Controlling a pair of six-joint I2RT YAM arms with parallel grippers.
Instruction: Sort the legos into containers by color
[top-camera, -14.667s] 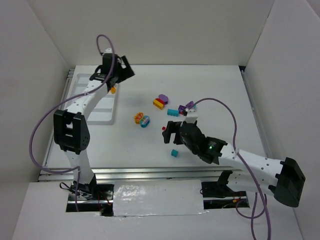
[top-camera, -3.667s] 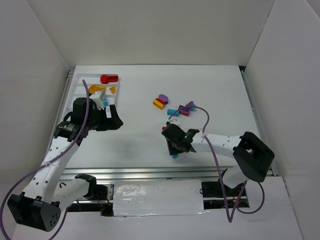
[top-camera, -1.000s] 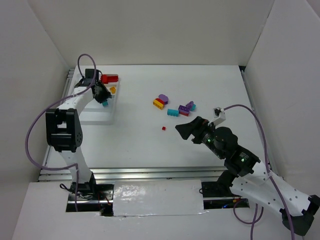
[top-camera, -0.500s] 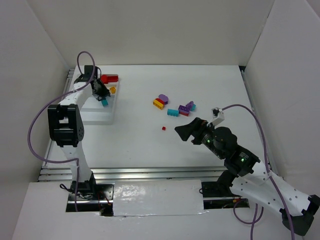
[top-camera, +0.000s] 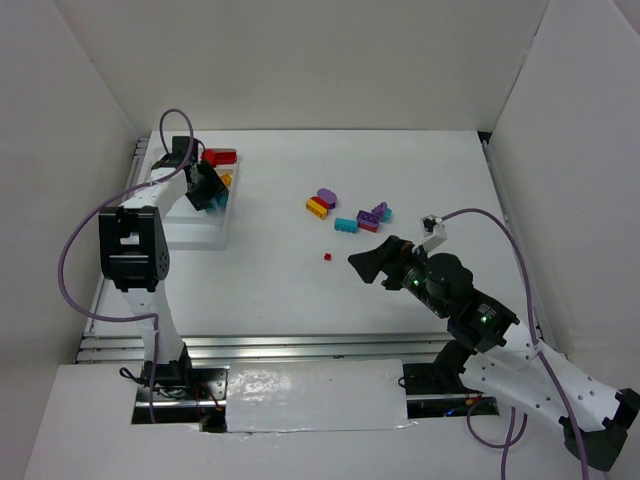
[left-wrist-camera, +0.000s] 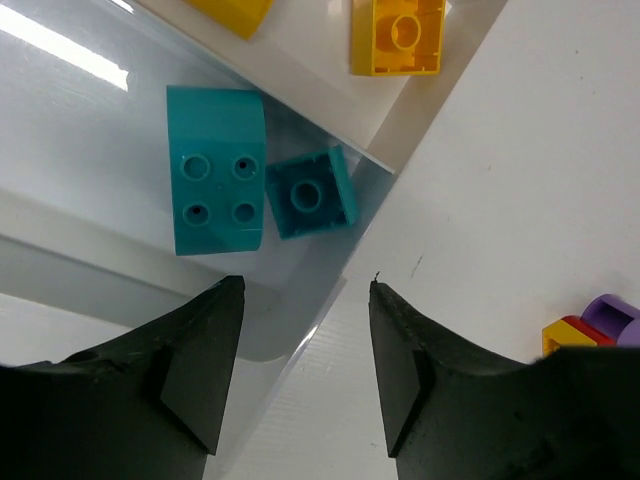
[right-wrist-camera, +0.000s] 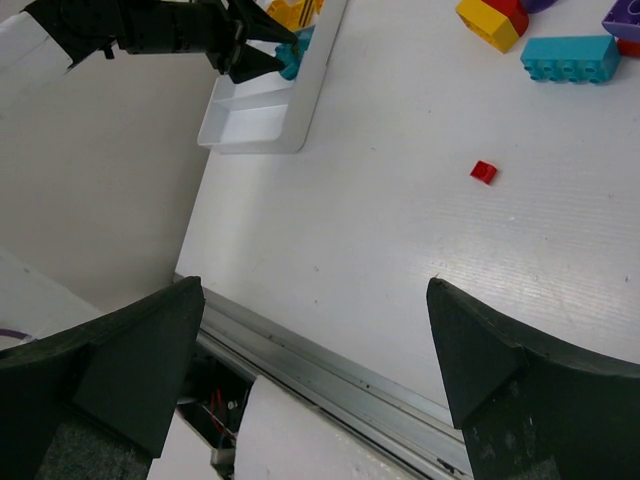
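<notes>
- The worktop (top-camera: 300, 290) carries the whole job. The white tray (top-camera: 195, 236) lies at the upper left of the top view, and the unsorted legos sit near the centre, well apart from it.
- In the tray, the left wrist view shows two teal bricks touching in one compartment: a large teal brick (left-wrist-camera: 216, 170) and a small teal brick (left-wrist-camera: 310, 192). A yellow brick (left-wrist-camera: 397, 35) lies in the compartment next to them. A red brick (top-camera: 219, 157) sits at the tray's far end; I cannot tell which compartment it is in.
- The left jaws hang over the teal compartment, parted and holding nothing. I judge that the teal drop-off is finished on this side.
- The right jaws hover at the lower right of centre in the top view, spread wide and empty, above the bare worktop.
- The loose group includes a long teal brick (top-camera: 346, 224), a yellow-and-red brick (top-camera: 318, 206), a purple rounded brick (top-camera: 326, 196) and a purple-and-red cluster (top-camera: 372, 216).
- A tiny red piece (right-wrist-camera: 483, 171) lies alone, nearest the right jaws.
- The step in hand looks like fetching the next brick. That calls for the right jaws to come down over the loose group and narrow before they grip a brick.
</notes>
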